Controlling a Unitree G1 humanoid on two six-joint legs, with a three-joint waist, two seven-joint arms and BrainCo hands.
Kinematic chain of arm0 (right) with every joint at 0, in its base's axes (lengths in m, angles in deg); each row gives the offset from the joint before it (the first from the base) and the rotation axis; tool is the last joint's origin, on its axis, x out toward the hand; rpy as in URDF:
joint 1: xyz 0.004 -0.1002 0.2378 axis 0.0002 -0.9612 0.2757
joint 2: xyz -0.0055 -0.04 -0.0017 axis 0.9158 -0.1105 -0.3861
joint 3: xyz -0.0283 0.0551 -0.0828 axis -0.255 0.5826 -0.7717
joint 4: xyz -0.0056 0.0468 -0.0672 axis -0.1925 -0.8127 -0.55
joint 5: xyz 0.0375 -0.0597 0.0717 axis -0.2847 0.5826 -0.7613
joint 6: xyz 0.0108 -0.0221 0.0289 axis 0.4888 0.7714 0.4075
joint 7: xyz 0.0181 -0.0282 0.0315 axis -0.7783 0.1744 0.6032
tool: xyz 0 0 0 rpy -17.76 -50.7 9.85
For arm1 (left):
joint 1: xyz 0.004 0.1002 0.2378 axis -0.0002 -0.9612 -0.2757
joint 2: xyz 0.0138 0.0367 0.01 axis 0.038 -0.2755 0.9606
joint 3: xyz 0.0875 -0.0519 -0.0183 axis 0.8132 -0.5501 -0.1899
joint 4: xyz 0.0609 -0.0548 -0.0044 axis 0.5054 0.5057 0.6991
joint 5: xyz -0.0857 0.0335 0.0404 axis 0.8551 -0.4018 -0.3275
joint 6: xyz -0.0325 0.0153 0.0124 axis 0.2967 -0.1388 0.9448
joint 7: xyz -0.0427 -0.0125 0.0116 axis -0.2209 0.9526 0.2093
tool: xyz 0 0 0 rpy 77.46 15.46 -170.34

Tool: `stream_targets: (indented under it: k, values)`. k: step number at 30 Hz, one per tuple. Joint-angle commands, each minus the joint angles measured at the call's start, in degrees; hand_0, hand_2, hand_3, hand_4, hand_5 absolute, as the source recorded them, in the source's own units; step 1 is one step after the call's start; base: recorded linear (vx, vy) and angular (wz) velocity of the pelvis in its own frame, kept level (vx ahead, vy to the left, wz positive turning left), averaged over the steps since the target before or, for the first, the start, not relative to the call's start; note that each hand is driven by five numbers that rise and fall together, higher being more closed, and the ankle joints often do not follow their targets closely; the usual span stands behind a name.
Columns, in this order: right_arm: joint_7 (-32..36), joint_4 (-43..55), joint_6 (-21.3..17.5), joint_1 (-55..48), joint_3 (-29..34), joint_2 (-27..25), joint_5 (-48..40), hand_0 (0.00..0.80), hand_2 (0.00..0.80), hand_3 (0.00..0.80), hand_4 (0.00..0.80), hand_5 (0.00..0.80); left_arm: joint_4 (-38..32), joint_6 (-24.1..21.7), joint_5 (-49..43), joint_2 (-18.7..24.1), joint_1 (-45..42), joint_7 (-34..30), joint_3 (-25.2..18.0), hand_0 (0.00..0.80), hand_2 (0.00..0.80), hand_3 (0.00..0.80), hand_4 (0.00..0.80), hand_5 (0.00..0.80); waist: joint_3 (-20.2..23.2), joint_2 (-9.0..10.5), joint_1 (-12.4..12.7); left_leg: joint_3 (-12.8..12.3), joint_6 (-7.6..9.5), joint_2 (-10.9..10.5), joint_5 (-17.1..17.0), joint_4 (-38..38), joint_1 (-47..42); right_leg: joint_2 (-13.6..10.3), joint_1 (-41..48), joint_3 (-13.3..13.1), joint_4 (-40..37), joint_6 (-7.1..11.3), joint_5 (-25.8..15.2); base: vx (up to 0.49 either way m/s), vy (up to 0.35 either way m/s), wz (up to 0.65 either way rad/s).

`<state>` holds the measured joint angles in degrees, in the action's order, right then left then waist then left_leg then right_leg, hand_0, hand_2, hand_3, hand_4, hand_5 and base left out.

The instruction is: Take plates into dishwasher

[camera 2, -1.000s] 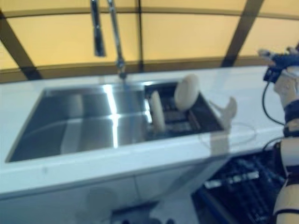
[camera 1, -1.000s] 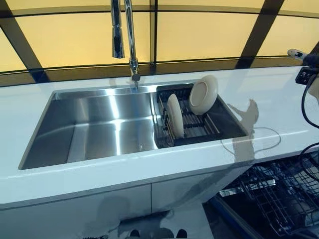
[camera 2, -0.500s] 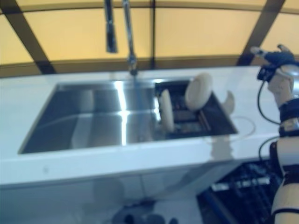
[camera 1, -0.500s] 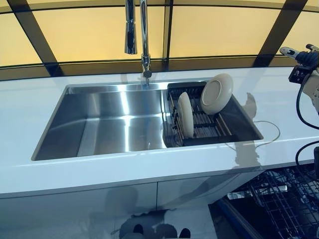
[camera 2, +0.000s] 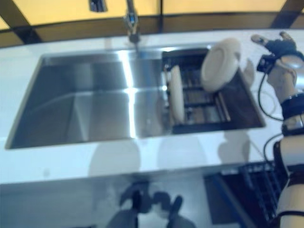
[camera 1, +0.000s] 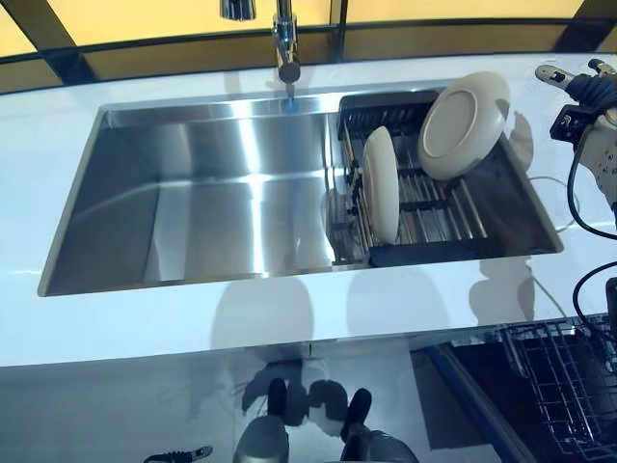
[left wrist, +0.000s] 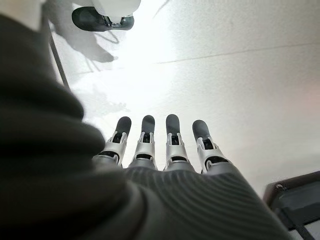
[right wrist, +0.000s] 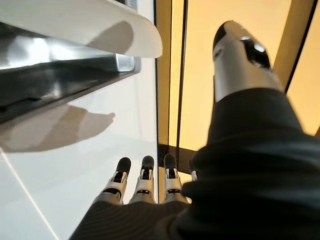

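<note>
Two cream plates stand in a dark drying rack (camera 1: 439,207) in the right part of the sink. One plate (camera 1: 380,183) stands upright, edge-on, at the rack's left. The other plate (camera 1: 463,114) leans at the rack's back right. My right hand (camera 1: 586,89) hovers above the white counter just right of the leaning plate, open and holding nothing. In the right wrist view its straight fingers (right wrist: 143,180) point along the counter, with the plate's rim (right wrist: 100,27) close by. My left hand (left wrist: 165,150) shows in its wrist view and at the bottom edge of the left eye view, open, over the pale floor.
The steel sink basin (camera 1: 193,193) lies left of the rack, with the faucet (camera 1: 284,39) behind it. White counter (camera 1: 289,313) surrounds the sink. The dishwasher's wire rack (camera 1: 569,386) stands pulled out at the lower right, below the counter edge.
The camera has tipped down and closer, so the sink sits higher and larger in view. My right hand stands nearer to the leaning plate. The plates have not moved.
</note>
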<state>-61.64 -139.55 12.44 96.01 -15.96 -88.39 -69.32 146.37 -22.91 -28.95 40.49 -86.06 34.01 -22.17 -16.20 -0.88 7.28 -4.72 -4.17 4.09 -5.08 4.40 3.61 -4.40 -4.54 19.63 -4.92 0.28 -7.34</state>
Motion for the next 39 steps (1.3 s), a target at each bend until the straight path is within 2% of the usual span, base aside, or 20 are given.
stream_targets:
  k: [1, 18, 27, 39]
  values:
    - [0.7, 2.4, -4.9, 8.6, -3.0, -1.0, -1.0, 0.000, 0.000, 0.000, 0.000, 0.000, 0.9, 0.7, 1.8, 2.5, 1.9, -0.6, 4.9, 0.000, 0.000, 0.000, 0.000, 0.000, -0.9, 1.20, 0.3, -1.5, -2.20, 0.7, -1.1, 0.6, 2.7, -3.7, 2.2, -1.7, -0.1, 6.34, 1.9, -0.040, 0.019, 0.00]
    - [2.3, 3.2, -5.1, 9.2, -3.5, -1.6, -1.4, 0.000, 0.000, 0.000, 0.000, 0.000, -0.3, 1.5, 2.5, 3.4, 3.3, -1.8, 4.9, 0.000, 0.000, 0.000, 0.000, 0.000, -4.2, 0.32, -0.5, -1.8, -2.32, 0.3, -1.3, 0.6, 4.0, -3.8, 0.1, -1.7, 0.2, 6.42, 1.4, -0.004, 0.001, 0.00]
    - [3.2, 2.8, -5.4, 9.5, -3.4, -0.5, -1.5, 0.000, 0.000, 0.000, 0.000, 0.000, 0.2, 2.5, 2.4, 3.5, 3.3, -2.2, 5.0, 0.000, 0.000, 0.000, 0.000, 0.000, -3.7, 0.02, -0.7, -1.9, -2.33, 0.1, -1.0, 0.6, 3.1, -4.2, 0.6, -1.7, 0.3, 6.45, 1.4, 0.018, 0.016, 0.00]
    - [3.0, 3.9, -4.6, 8.6, -2.6, -1.1, -2.0, 0.000, 0.000, 0.000, 0.000, 0.000, 0.8, 2.4, 1.6, 3.6, 2.7, -2.1, 4.8, 0.000, 0.000, 0.000, 0.000, 0.000, -2.0, 0.97, -0.9, -1.9, -2.35, 0.4, -0.6, 0.6, 1.4, -4.0, 2.3, -1.8, 0.0, 6.54, 1.6, 0.009, -0.003, 0.00]
